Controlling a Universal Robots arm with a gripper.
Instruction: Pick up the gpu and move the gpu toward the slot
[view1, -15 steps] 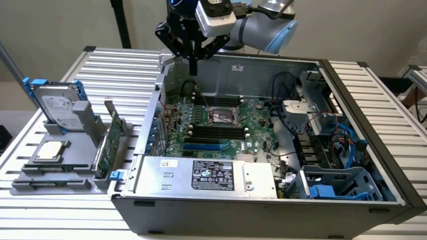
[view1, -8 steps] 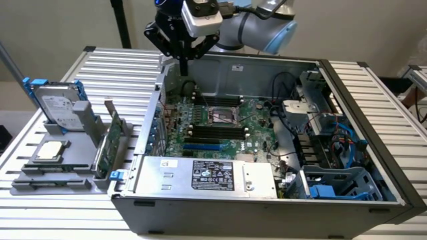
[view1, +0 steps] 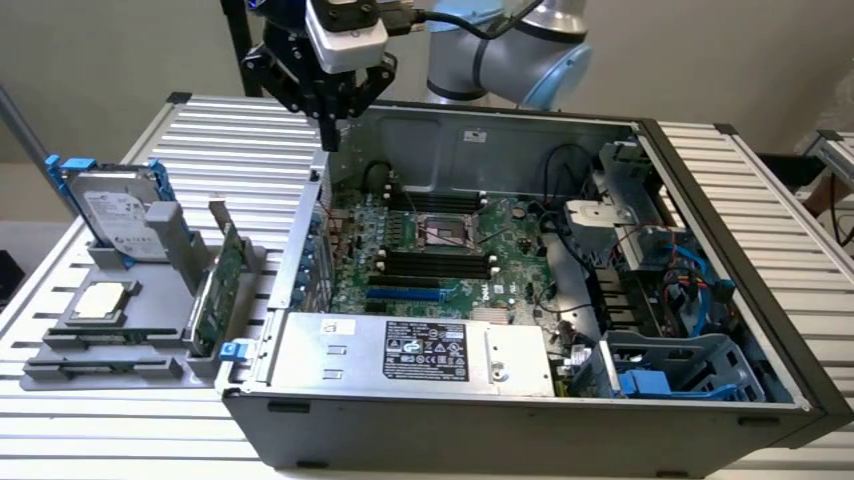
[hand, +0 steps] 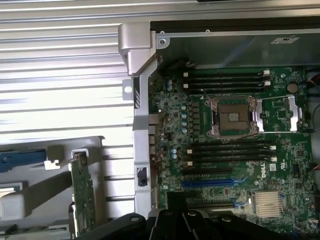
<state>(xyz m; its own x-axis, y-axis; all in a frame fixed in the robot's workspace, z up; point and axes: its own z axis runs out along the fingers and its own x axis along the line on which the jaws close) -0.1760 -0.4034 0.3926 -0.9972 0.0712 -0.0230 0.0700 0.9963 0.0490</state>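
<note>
Gpu (view1: 218, 285) is seen upright in the grey rack (view1: 107, 340).
Gripper (view1: 330, 135) is held closed, nothing gripped, over the case (view1: 507, 130) corner.

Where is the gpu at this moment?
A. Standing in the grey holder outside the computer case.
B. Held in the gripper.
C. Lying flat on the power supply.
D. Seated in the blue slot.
A: the gpu stands on edge in the grey holder beside the computer case, while the gripper hangs shut and empty above the case's corner.
</note>
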